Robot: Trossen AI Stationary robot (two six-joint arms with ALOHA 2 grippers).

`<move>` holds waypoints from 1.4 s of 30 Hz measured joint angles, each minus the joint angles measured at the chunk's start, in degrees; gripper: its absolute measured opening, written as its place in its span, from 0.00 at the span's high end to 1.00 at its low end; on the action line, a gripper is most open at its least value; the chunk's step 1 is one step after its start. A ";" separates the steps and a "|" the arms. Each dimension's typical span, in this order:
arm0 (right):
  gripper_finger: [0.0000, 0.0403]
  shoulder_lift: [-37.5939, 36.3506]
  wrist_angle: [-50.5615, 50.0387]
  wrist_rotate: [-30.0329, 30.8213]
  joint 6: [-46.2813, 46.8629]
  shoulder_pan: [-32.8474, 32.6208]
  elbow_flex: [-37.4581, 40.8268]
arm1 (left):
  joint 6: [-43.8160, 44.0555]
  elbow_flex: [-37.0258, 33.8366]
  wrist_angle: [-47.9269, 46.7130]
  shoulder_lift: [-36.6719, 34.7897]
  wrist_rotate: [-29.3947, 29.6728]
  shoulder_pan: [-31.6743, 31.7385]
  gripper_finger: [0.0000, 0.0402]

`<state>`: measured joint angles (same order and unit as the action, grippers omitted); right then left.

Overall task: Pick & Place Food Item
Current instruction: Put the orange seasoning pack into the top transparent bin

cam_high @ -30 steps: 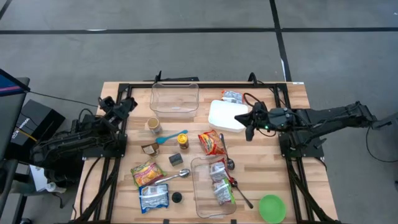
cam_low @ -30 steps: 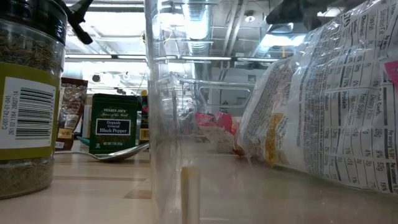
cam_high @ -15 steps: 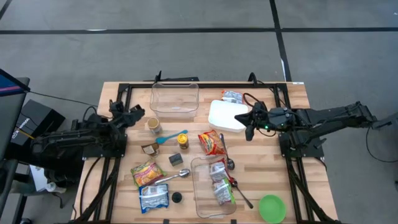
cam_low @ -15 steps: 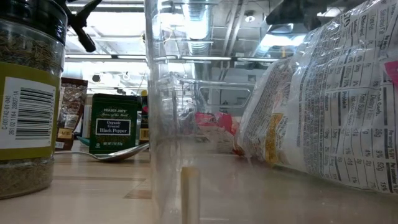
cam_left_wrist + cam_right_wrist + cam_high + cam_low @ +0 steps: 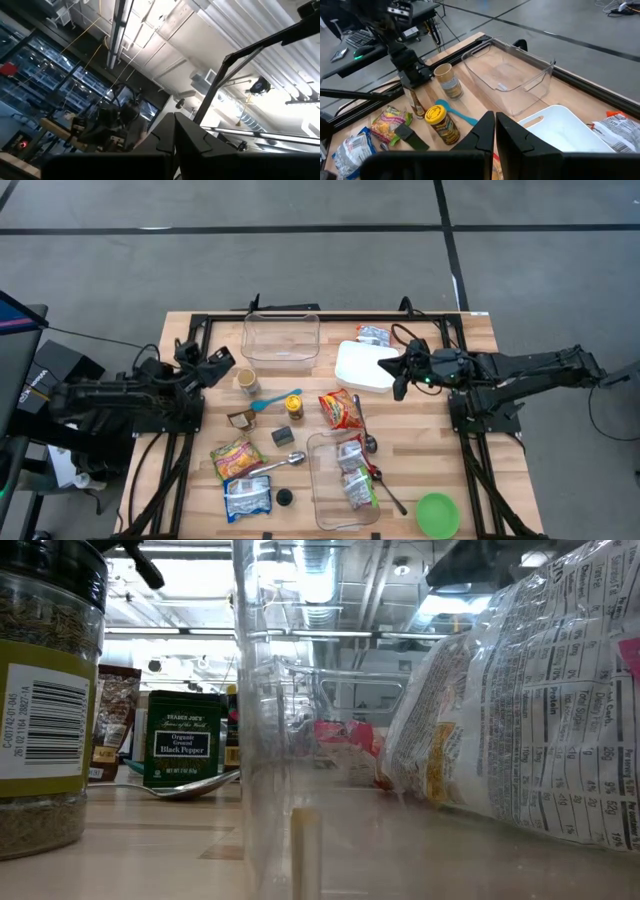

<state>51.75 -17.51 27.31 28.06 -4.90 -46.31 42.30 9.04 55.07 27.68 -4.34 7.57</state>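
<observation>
One camera looked straight down on the whole worktop. Another sat at worktop level, close behind a spice jar. The right wrist camera shared the clear tub with the overhead view.

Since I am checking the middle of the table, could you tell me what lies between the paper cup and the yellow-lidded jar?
In the high view, the blue spoon lies between the paper cup and the yellow-lidded jar.

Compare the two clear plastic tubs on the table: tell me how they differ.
The clear plastic tub at the far edge is empty, while the clear plastic tub at the near edge holds a few food packets. The far tub lies with its long side across the table; the near one runs front to back. The far tub sits beside a white rectangular tray; the near one lies between spoons. Both are see-through, rectangular and rest upright on the wooden tabletop.
</observation>
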 joint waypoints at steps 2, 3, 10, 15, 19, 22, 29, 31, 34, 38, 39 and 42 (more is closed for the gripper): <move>0.97 0.00 -0.01 0.00 -0.13 0.19 0.00 | -0.02 1.96 -0.07 1.79 0.00 -0.19 1.00; 0.97 0.00 -0.03 -0.01 -0.18 0.18 0.00 | -0.04 3.09 -0.07 2.74 0.02 -0.19 1.00; 0.97 0.00 -0.03 -0.04 -0.18 0.17 -0.01 | -0.07 11.10 -5.64 9.77 0.01 -0.19 1.00; 0.97 0.00 -0.03 -0.20 -0.18 0.17 0.01 | -0.01 17.71 -27.36 12.03 0.02 -0.19 1.00; 0.97 0.00 -0.02 -0.20 -0.16 0.17 0.00 | 1.74 23.26 -42.98 13.66 0.09 -1.36 1.00; 0.97 0.00 -0.03 -0.22 -0.16 0.17 -0.01 | 3.35 27.66 -52.96 14.90 0.08 -3.45 1.00; 0.97 0.00 -0.05 -0.22 -0.18 0.17 0.01 | 3.43 37.81 -81.88 17.80 5.57 -9.64 1.00; 0.97 0.00 -0.06 -0.22 -0.18 0.17 0.00 | 4.73 39.91 -90.02 18.97 7.71 -11.64 1.00; 0.97 0.00 -0.05 -0.22 -0.18 0.17 0.00 | 6.47 41.95 -101.24 21.33 9.91 -14.42 1.00; 0.97 0.00 -0.05 -0.22 -0.18 0.17 0.01 | 6.62 42.64 -111.57 24.97 10.08 -17.85 1.00; 0.97 0.00 -0.05 -0.22 -0.16 0.17 0.00 | 6.62 42.64 -113.27 25.88 10.06 -18.50 1.00; 0.97 0.00 -0.05 -0.24 -0.16 0.17 -0.01 | 6.62 42.64 -116.34 28.14 10.05 -20.07 1.00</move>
<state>51.75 -17.57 27.07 27.90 -4.73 -46.33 48.93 51.68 -61.27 55.82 5.72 -12.50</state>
